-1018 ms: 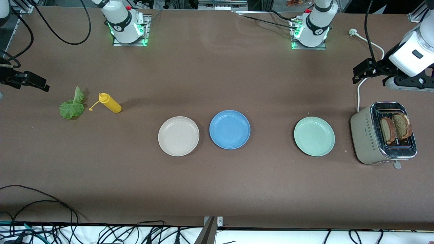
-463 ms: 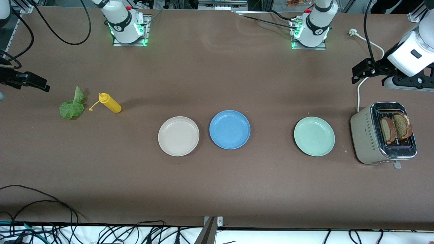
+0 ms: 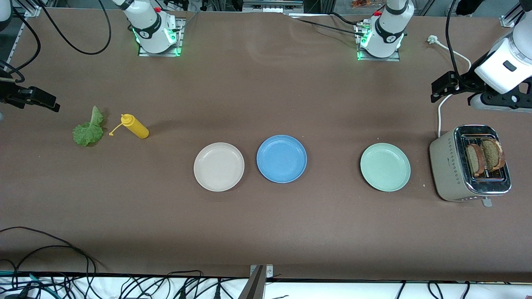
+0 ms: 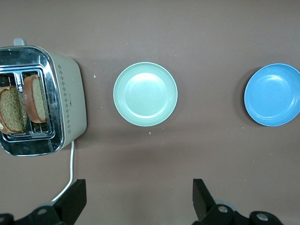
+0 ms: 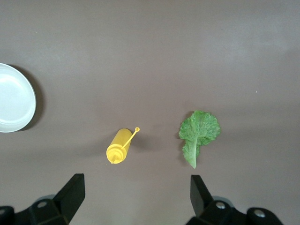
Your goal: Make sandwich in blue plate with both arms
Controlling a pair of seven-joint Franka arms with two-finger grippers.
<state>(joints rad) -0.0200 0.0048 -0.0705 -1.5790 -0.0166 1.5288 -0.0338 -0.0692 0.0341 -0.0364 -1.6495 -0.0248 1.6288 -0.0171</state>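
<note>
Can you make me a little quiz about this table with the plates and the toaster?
1. True or false: the blue plate has bread on it.
2. Which plate is closest to the toaster? A beige plate B blue plate C mint-green plate
3. Fill in: the lettuce leaf lies beside the yellow ____.

Key: 1 false, the bread slices stand in the toaster. 2 C. 3 bottle.
</note>
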